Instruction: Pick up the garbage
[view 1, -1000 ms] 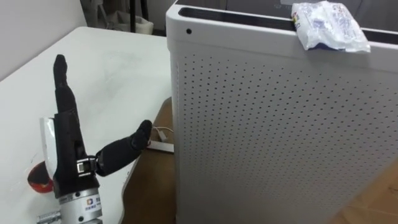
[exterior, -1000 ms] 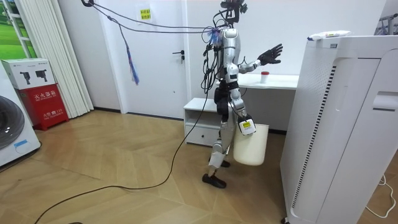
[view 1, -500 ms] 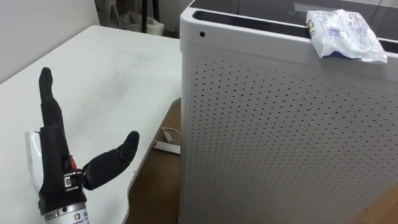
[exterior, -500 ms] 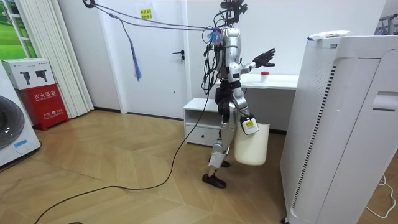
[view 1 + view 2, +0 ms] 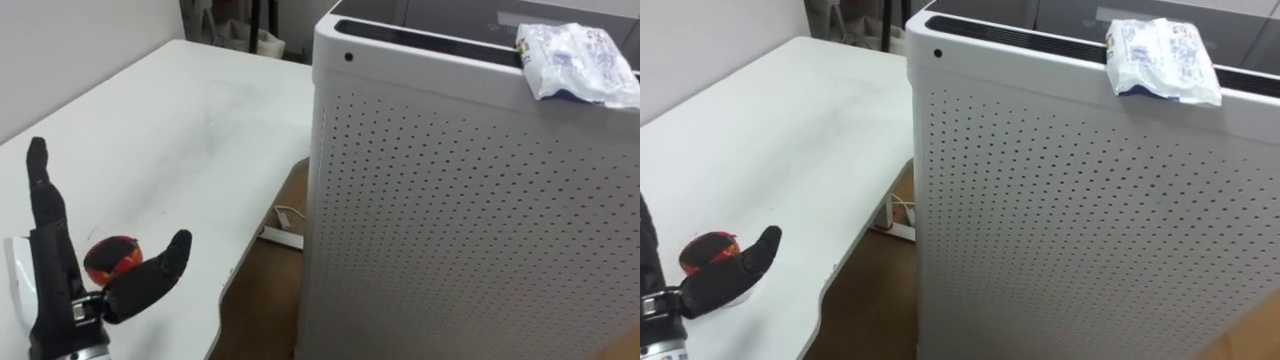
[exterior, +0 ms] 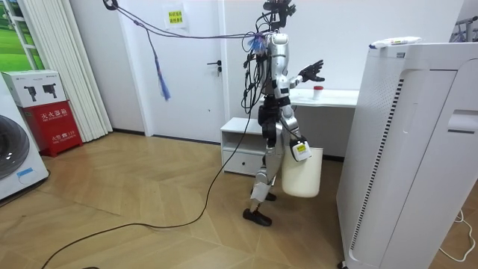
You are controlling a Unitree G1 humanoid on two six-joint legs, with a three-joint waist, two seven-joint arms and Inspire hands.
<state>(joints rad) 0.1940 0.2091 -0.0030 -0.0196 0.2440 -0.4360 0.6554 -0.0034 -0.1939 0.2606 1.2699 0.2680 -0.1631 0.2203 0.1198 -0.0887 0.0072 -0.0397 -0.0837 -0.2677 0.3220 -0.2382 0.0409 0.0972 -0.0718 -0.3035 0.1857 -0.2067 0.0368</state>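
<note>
Left eye view, left to right: left hand black-gloved, fingers straight up, thumb splayed, holding nothing. It has dropped since a second ago, as room view confirms. One glossy red round object on smooth white table, near front edge, just beside thumb. One tall white appliance, boxy, perforated face. One crinkled plastic packet on its top, at front edge towards right corner. Right hand low and closed, holding one white bin.
</note>
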